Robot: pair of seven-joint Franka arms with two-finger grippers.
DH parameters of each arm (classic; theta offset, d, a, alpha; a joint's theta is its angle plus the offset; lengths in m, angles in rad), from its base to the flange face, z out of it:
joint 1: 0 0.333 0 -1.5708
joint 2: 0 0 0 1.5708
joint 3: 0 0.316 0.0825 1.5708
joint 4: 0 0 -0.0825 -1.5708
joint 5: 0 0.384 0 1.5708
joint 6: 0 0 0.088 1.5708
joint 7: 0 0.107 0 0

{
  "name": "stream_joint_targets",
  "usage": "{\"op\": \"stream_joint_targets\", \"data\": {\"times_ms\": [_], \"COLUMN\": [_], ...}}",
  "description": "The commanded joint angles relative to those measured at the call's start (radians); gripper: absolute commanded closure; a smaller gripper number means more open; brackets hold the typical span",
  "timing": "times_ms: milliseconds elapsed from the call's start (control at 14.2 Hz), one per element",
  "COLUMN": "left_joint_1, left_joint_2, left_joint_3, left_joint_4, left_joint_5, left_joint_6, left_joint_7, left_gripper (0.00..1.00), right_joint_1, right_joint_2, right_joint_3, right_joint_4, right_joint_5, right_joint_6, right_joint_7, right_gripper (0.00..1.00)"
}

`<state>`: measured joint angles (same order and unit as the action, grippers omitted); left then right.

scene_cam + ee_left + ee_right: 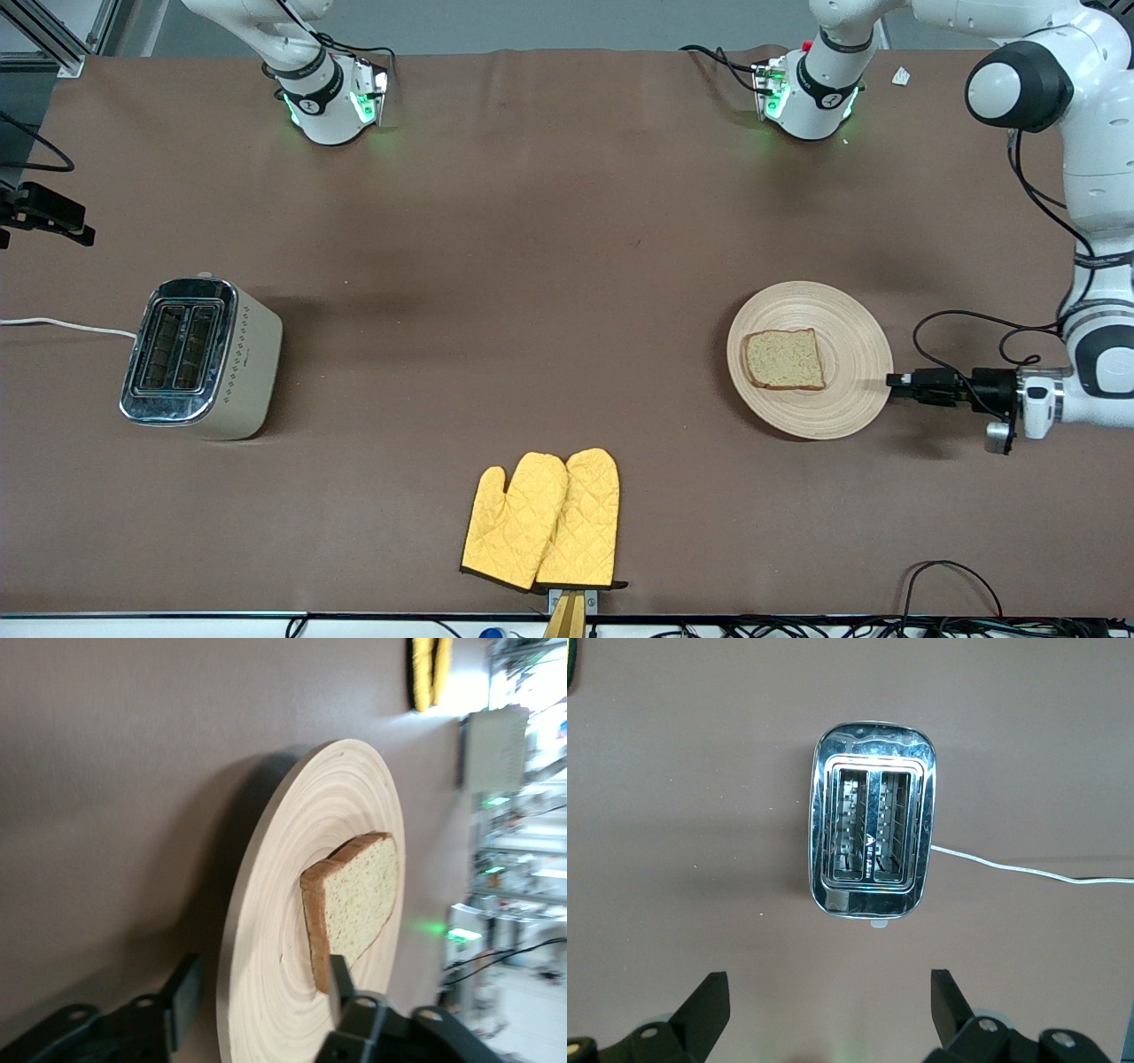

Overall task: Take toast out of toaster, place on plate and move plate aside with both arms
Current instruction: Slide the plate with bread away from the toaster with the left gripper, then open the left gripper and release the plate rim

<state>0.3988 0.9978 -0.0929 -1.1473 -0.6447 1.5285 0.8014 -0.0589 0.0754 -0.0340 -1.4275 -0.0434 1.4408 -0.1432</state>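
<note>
The toast (784,359) lies flat on the round wooden plate (850,354), toward the left arm's end of the table. My left gripper (895,381) is low at the plate's rim, on the side toward the left arm's end. In the left wrist view the plate (292,904) and the toast (359,904) fill the middle; my left gripper (259,970) is open, with one finger under the rim and one over it, apart from the wood. My right gripper (828,979) is open and empty, high over the table beside the toaster (873,842); it is at the left edge of the front view.
The toaster (199,359) stands toward the right arm's end with both slots empty and a white cord (62,325) trailing off. A pair of yellow oven mitts (545,518) lies near the table's front edge. The black thing at the front view's left edge is my right gripper.
</note>
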Motion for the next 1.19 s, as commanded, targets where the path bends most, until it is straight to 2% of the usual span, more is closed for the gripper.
{"op": "stream_joint_targets", "data": {"times_ms": [0,211,491,772,912,1123], "left_joint_1": [-0.121,-0.254,-0.435,-0.471,-0.466,-0.454], "left_joint_2": [-0.149,-0.289,-0.47,-0.631,-0.727,-0.87], "left_joint_3": [0.025,0.027,0.027,0.027,0.001,-0.007], "left_joint_4": [0.023,0.024,0.018,0.012,-0.014,-0.165], "left_joint_5": [0.14,0.304,0.538,0.597,0.642,0.649], "left_joint_6": [0.051,0.12,0.114,0.069,0.009,0.016], "left_joint_7": [-0.057,-0.155,-0.466,-0.785,-0.815,-0.831], "left_gripper": [0.0,0.0,0.0,0.0,0.0,0.0], "right_joint_1": [-0.001,-0.004,-0.001,-0.002,-0.001,-0.001], "right_joint_2": [-0.025,-0.025,-0.025,-0.025,-0.025,-0.025], "right_joint_3": [0.006,0.006,0.006,0.006,0.006,0.006], "right_joint_4": [-0.027,-0.027,-0.025,-0.027,-0.027,-0.027], "right_joint_5": [-0.01,-0.009,-0.009,0.005,0.005,0.005], "right_joint_6": [0.01,0.012,0.013,0.006,0.006,0.006], "right_joint_7": [0.017,0.017,0.017,0.03,0.03,0.03], "right_gripper": [0.0,0.0,0.0,0.0,0.0,0.0]}}
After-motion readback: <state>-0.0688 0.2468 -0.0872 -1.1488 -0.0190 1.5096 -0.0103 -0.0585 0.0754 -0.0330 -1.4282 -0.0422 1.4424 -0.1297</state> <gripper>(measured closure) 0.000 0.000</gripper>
